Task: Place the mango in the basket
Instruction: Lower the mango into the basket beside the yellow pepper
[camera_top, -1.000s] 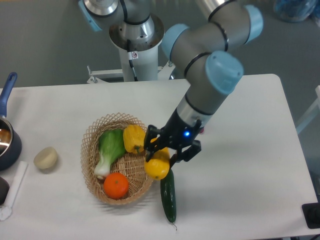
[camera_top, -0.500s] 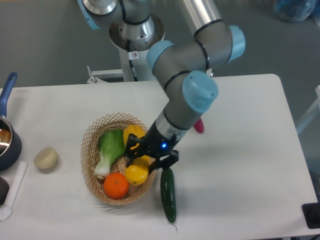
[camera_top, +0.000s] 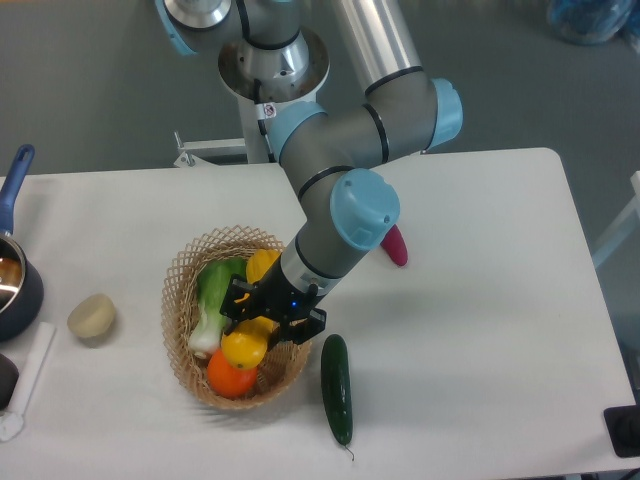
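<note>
My black two-finger gripper (camera_top: 247, 335) pinches the smooth yellow-orange mango (camera_top: 245, 347) over the inside of the oval, light tan woven wicker basket (camera_top: 180, 290); my fingers (camera_top: 238, 300) close on the fruit from either side. The mango sits directly above the round orange (camera_top: 230, 377) in the near end of the basket — whether the two touch I cannot tell. Also in the basket: a green-and-white leafy bok choy (camera_top: 214, 300) along the left side, and a lobed yellow bell pepper (camera_top: 261, 265) partly hidden behind my wrist. My grey arm with light blue joint caps (camera_top: 364, 205) reaches down from the base at the far edge of the white table (camera_top: 480, 300). Outside the basket — a dark green cucumber (camera_top: 337, 388) lies just beside its right rim, a pink-red object (camera_top: 394, 245) shows behind my forearm, a pale potato (camera_top: 91, 316) rests to the left, and a dark blue saucepan (camera_top: 15, 270) stands at the left edge.
</note>
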